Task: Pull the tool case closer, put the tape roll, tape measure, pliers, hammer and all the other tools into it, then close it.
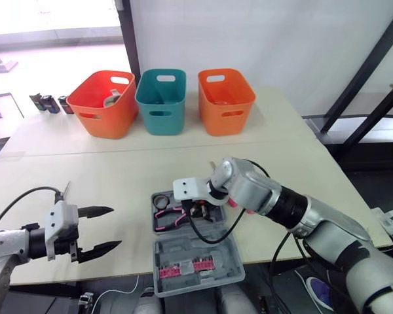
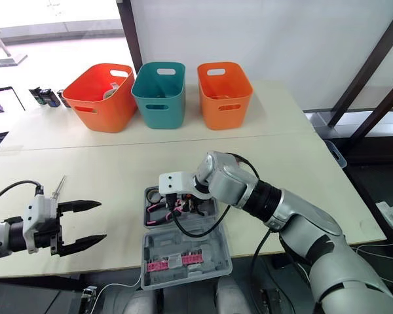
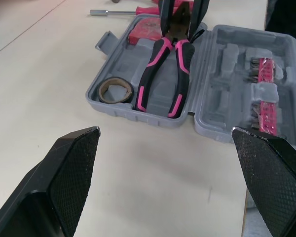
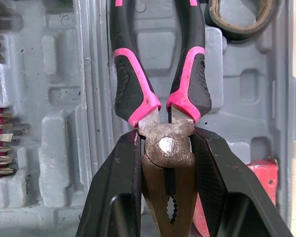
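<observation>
Two fingers, right claw [image 4: 166,143]: clamping the pliers' metal head, one finger pressing on each side of the pivot.
Pliers [image 3: 149,74]: pointing their pink-and-black handles away from that claw, into the tray half of the tool case.
Tape roll [image 4: 239,30]: lying in the tray's corner, just beside the handle ends.
Tape measure [image 3: 143,32]: sitting in the tray near the pliers' head, beside the claw.
Tool case [image 1: 203,248]: lying open at the near edge of the surface [image 1: 118,176], its lid half sticking out past that edge and carrying a pink bit strip [image 1: 180,267].
Screwdriver [image 3: 123,11]: lying on the surface just behind the case.
Left claw [image 1: 116,227]: hanging with fingers spread wide above bare surface, well apart from the case, on its left.
</observation>
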`<action>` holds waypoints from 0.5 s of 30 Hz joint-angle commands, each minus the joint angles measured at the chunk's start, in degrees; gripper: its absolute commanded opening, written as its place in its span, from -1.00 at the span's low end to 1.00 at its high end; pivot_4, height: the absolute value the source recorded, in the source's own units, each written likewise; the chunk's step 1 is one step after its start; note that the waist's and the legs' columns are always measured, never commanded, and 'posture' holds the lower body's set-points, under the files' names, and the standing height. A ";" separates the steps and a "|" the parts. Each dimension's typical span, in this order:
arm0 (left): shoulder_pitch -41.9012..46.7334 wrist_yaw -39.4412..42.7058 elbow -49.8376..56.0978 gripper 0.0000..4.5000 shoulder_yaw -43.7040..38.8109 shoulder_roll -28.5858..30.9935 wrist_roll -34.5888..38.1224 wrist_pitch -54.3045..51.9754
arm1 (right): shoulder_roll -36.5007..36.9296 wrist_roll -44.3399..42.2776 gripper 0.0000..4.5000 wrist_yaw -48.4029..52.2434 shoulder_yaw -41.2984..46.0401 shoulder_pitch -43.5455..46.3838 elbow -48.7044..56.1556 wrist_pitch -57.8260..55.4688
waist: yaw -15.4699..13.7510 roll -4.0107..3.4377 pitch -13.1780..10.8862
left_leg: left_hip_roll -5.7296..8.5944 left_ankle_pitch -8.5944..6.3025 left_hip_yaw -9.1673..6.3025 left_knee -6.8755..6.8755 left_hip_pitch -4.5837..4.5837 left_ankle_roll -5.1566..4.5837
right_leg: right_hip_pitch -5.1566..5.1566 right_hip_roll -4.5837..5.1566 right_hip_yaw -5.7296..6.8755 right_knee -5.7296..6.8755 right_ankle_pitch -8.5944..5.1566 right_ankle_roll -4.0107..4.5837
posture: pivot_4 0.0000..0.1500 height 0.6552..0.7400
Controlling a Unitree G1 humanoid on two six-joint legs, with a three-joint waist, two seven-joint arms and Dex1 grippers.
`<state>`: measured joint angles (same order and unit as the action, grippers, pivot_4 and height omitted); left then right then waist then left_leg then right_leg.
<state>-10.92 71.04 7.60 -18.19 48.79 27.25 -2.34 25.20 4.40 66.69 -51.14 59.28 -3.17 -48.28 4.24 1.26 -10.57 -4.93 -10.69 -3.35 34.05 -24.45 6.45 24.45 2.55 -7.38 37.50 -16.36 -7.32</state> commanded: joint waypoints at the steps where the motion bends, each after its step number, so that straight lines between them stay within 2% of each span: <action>1: 0.27 -0.04 1.26 1.00 0.19 0.28 -0.06 -0.08 | -1.39 1.08 -0.57 -0.08 -0.21 -1.77 -0.91 1.42 | 0.05 0.01 0.01 | 0.00 0.00 0.00 0.00 0.02 0.00 | -0.01 0.00 0.00 0.00 0.00 0.00 | 1.00 1.00; 2: 0.39 -0.12 1.22 1.00 0.28 0.29 -0.07 -0.14 | -1.59 1.36 -0.57 -0.27 0.02 -2.20 -1.31 1.97 | 0.07 0.01 0.01 | 0.00 0.00 0.00 0.00 0.03 0.00 | -0.03 0.00 0.00 0.01 0.00 0.00 | 1.00 1.00; 3: 0.49 -0.22 1.22 1.00 0.36 0.29 -0.08 -0.16 | -1.75 1.42 -0.10 -0.16 0.25 -2.61 -1.62 2.23 | 0.03 0.03 0.02 | 0.00 0.00 0.00 0.00 0.03 0.00 | -0.03 0.00 0.00 0.01 0.00 0.01 | 1.00 1.00; 5: 0.67 -0.42 1.22 1.00 0.47 0.24 -0.08 -0.19 | -2.47 1.46 0.23 -0.55 1.24 -3.35 -2.34 2.60 | -0.08 0.02 0.02 | 0.00 0.00 -0.01 0.01 0.02 0.00 | -0.03 -0.01 0.00 0.02 0.00 0.00 | 1.00 1.00; 7: 0.89 -0.61 1.19 1.00 0.53 0.16 -0.06 -0.24 | -3.38 1.48 0.68 -1.16 2.73 -3.62 -3.07 2.74 | -0.11 0.04 0.03 | 0.01 0.00 0.00 0.01 0.00 0.00 | -0.01 0.01 0.00 0.02 0.00 -0.01 | 1.00 1.00; 8: 0.99 -0.63 1.17 1.00 0.56 0.17 -0.15 -0.19 | -3.55 1.37 0.83 -1.08 3.34 -3.59 -3.12 2.81 | -0.12 0.03 0.02 | 0.00 0.00 -0.01 0.00 0.00 0.00 | -0.01 0.00 0.00 0.02 0.00 -0.01 | 1.00 1.00; 15: 2.01 -0.80 0.99 1.00 0.60 0.39 -0.23 -0.80 | -5.72 -1.99 0.83 -2.05 10.68 -3.80 -1.97 1.43 | -0.20 0.03 0.02 | 0.01 0.00 -0.02 0.03 -0.02 0.01 | -0.03 0.00 0.00 0.02 0.00 -0.02 | 1.00 1.00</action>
<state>-9.20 70.32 7.59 -17.14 48.79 26.83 -3.21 20.54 3.71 65.37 -43.62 55.09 -6.89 -46.42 4.04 1.29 -10.55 -4.92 -10.69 -3.36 34.09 -24.47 6.46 24.41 2.56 -7.37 37.51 -16.36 -7.34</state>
